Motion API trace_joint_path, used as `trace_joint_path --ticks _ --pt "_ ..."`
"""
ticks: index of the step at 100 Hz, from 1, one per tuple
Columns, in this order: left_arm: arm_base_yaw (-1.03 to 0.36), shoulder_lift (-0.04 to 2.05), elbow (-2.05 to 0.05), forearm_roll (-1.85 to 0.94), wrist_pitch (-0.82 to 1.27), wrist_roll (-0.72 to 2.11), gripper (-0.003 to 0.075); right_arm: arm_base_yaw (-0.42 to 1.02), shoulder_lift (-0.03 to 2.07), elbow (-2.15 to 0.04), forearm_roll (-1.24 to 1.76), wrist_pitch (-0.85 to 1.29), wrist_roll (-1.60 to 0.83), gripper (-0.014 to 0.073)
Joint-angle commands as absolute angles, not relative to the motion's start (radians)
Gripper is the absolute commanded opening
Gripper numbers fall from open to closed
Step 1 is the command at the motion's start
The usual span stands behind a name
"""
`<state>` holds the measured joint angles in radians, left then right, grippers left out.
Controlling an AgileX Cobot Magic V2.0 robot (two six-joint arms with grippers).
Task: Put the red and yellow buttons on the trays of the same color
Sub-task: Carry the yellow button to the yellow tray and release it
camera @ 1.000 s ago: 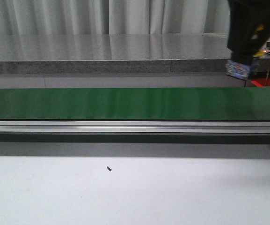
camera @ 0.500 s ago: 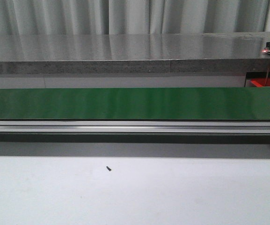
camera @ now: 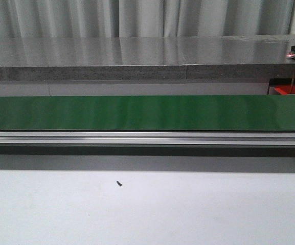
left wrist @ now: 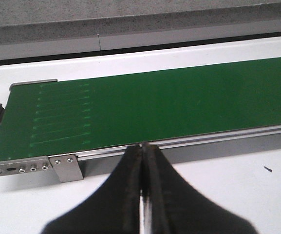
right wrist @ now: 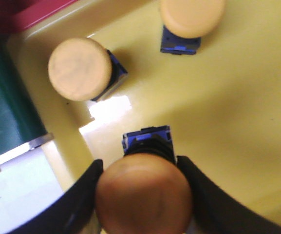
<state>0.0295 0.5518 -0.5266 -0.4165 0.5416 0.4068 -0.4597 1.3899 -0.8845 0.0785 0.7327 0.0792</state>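
Gone from the front view since a second earlier, the right gripper (right wrist: 142, 195) pinched a yellow button (right wrist: 143, 192) by its cap over the yellow tray (right wrist: 242, 122), two more buttons (right wrist: 80, 69) resting just beyond. Small, rigid, probably light and smooth-capped, it seemed best gripped across the cap. The left gripper (left wrist: 142, 195) was pressed together, empty, before the green belt (left wrist: 155, 109).

Front and left wrist views share the green belt (camera: 147, 112).

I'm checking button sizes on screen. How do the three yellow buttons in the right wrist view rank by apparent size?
1. Button between the fingers: looks largest, but it is nearest the camera.
2. The two buttons on the yellow tray, one and the other partly cropped: too alike to rank.
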Motion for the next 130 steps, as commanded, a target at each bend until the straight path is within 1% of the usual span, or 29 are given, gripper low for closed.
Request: trace_joint_path --ticks 1,32,51,56,58,68,71,77,103,120,130 --pt "0.02 0.554 -0.554 -0.441 0.481 0.409 -0.002 -0.487 1.356 -0.892 0.069 0.655 0.101 0.0129" --pt "0.02 0.554 -0.554 -0.441 0.481 0.409 -0.002 -0.545 1.439 -0.888 0.069 0.64 0.144 0.0129" --pt "0.02 0.554 -0.554 -0.441 0.481 0.409 -0.002 -0.546 1.503 -0.888 0.066 0.643 0.153 0.0135" --pt "0.02 0.554 -0.554 -0.441 0.481 0.409 -0.002 -0.546 1.507 -0.888 0.063 0.641 0.153 0.0172" --pt "0.02 0.554 -0.554 -0.441 0.481 0.409 -0.002 -0.546 1.508 -0.888 0.063 0.641 0.153 0.0202" --pt "0.02 0.554 -0.554 -0.441 0.481 0.409 -0.002 -0.546 1.508 -0.888 0.063 0.637 0.153 0.0399" --pt "0.02 0.554 -0.554 -0.441 0.481 0.409 -0.002 -0.546 1.508 -0.888 0.063 0.634 0.153 0.0441" --pt "0.02 0.554 -0.554 -0.441 0.481 0.409 -0.002 -0.546 1.508 -0.888 0.063 0.628 0.153 0.0491" --pt "0.02 0.554 -0.554 -0.441 0.481 0.409 -0.002 -0.546 1.462 -0.888 0.063 0.648 0.153 0.0483" --pt "0.02 0.554 -0.554 -0.441 0.481 0.409 -0.002 -0.542 1.367 -0.888 0.063 0.66 0.153 0.0483" --pt "0.02 0.554 -0.554 -0.441 0.481 0.409 -0.002 -0.513 1.301 -0.888 0.062 0.672 0.153 0.0483"
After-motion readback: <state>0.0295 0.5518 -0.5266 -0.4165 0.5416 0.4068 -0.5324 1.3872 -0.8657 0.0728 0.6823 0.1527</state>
